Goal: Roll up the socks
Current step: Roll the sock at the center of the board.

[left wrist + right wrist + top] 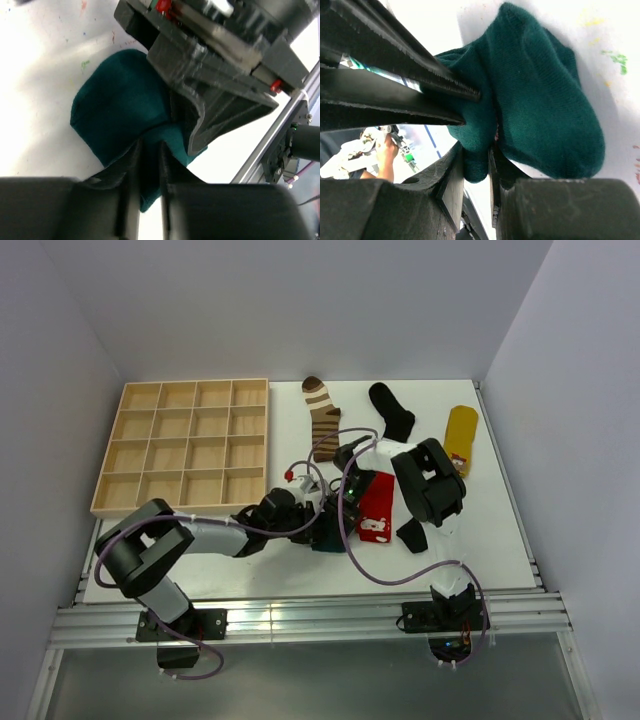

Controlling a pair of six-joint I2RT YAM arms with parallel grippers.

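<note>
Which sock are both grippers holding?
The dark teal sock, pinched by the left gripper and the right gripper. The red sock, striped sock, black sock and yellow sock lie ungripped.

White counter (500, 540), faint paint specks on the surface.
Far-left corner: wooden compartment tray (182, 508).
Along the far edge, left to right: brown-cream striped sock (322, 420), plain black sock (393, 410), and yellow sock (461, 435) toward the right edge.
Centre: red sock (377, 510) with a white patch. The dark teal sock (328, 540) is just left of it, nearer the near edge. A dark sock (411, 535), partly hidden, is to its right.
</note>
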